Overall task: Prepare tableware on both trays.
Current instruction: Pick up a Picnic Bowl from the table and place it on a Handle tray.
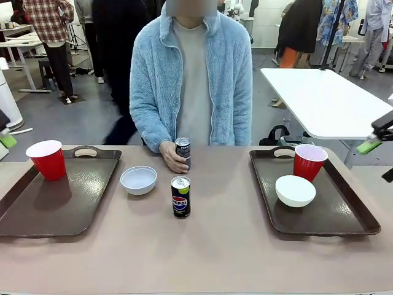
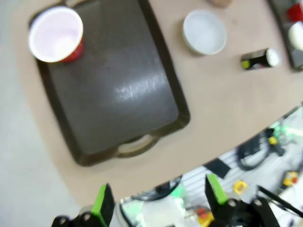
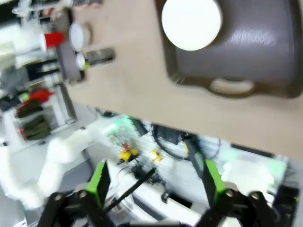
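Observation:
The left tray [image 1: 61, 206] holds one red cup [image 1: 47, 160] at its far left corner. Between the trays, a white bowl [image 1: 138, 180] and a Pepsi can [image 1: 180, 197] stand on the table. A person's hand [image 1: 170, 157] grips a second can [image 1: 183, 152] at the far edge. On the right tray [image 1: 344, 215] stand a red cup [image 1: 309, 161] and a white bowl [image 1: 295, 190]. My left gripper [image 2: 158, 198] is open and held high off the table's near side, near the left tray [image 2: 118, 90]. The right gripper [image 3: 155, 184] is open too, held high near the right tray [image 3: 255, 47] and its bowl [image 3: 191, 23].
One green pad [image 1: 7, 140] shows at the picture's left edge and another green pad [image 1: 370, 146] at the right edge. A white table [image 1: 325, 98] stands behind on the right. Cables and small parts [image 2: 265, 146] lie below the table's near edge.

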You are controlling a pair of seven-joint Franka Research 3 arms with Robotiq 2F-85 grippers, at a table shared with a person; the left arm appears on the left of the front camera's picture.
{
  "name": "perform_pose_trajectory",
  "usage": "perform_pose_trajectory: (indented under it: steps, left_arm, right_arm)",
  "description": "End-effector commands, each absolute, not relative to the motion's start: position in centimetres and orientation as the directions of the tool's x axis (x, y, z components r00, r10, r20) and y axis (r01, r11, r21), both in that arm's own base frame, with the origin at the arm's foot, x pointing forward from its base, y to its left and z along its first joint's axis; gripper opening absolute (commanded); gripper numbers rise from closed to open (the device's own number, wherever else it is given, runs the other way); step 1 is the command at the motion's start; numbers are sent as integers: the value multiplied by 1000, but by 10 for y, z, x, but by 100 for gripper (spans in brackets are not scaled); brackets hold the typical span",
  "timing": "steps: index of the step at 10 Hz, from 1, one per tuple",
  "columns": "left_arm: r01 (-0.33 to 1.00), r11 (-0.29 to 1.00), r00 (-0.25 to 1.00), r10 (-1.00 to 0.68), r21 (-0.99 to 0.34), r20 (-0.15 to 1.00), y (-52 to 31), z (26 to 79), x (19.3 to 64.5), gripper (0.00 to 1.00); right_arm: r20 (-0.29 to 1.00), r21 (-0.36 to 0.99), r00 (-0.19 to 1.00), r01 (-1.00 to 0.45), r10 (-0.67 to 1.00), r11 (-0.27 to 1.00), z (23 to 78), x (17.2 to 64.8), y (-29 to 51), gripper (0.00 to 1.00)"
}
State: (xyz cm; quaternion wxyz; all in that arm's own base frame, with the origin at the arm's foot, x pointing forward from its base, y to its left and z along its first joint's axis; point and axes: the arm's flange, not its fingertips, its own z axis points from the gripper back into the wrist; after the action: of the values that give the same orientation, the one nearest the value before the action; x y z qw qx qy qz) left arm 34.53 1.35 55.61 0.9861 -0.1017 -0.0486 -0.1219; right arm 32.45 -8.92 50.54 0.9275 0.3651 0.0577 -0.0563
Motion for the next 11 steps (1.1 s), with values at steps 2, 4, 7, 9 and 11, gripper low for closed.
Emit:
perform_pose_trajectory:
  steps: [2, 4, 7, 9, 11]
  left_arm:
    - [283, 959, 959, -283, -22, 13, -29, 525, 367, 100]
    - [291, 957, 956, -290, 5, 36, -57, 490, 374, 100]
    - [302, 953, 951, -300, -21, 76, -91, 445, 385, 100]
    - [307, 952, 944, -304, -4, 129, -114, 425, 399, 100]
    - [347, 938, 929, -341, -14, 145, -131, 410, 415, 100]
  right_arm:
    - [-235, 783, 972, 176, 22, 596, 499, 342, -144, 100]
    - [-242, 824, 969, 172, 60, 540, 481, 337, -179, 100]
    - [-255, 840, 964, 182, 76, 511, 451, 322, -210, 100]
    - [-257, 831, 963, 177, 82, 528, 441, 322, -212, 100]
    - [-264, 839, 963, 201, 57, 506, 439, 319, -209, 100]
